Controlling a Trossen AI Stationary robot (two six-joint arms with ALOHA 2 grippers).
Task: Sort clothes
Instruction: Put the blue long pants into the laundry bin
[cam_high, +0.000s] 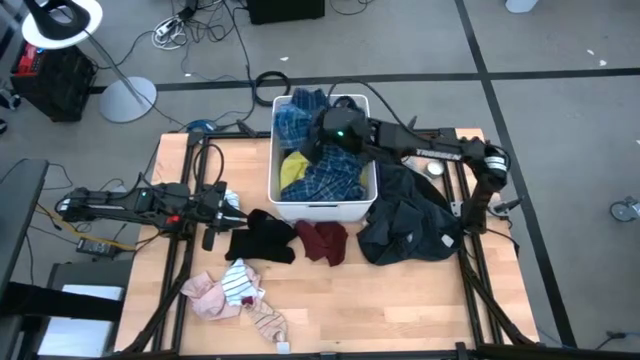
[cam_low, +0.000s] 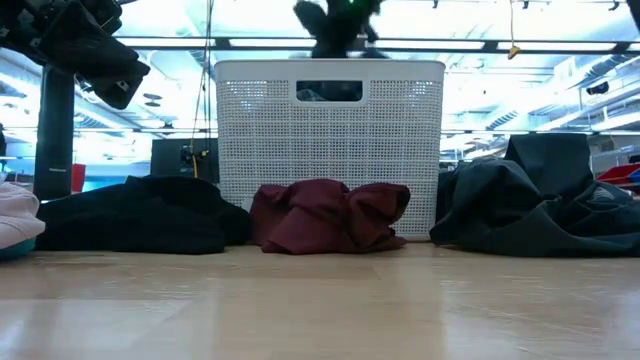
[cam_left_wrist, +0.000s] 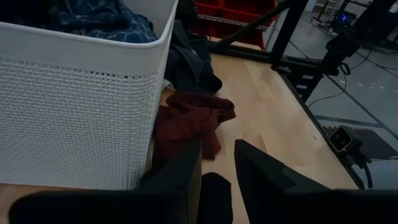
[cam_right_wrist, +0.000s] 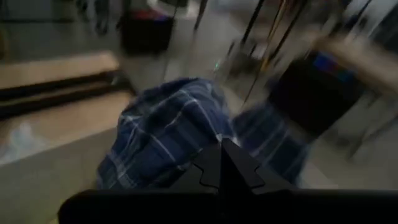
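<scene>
the right gripper (cam_high: 318, 140) is hanging over the white basket (cam_high: 322, 209), its fingers fully closed; in the right wrist view the closed fingertips are meeting directly in front of the blue plaid shirt (cam_right_wrist: 180, 130), but whether they are pinching the fabric cannot be told; the blue plaid shirt is filling most of the basket, with a yellow piece (cam_high: 295, 168) lying beside it inside the same basket.

the left gripper (cam_high: 228, 215) is hanging well above the table (cam_high: 400, 300), on the left side just beside the black garment (cam_high: 262, 238); its fingers are standing partly apart, and in the left wrist view the black garment is showing on the table below, past the empty gap between them.

the maroon piece (cam_high: 322, 240) is lying on the table just in front of the basket, between the black garment and the dark heap (cam_high: 410, 225); the dark heap is resting at the basket's right side; the pink piece (cam_high: 205, 295) and the white striped piece (cam_high: 240, 282) are lying together near the table's front left edge, apart from the basket.
</scene>
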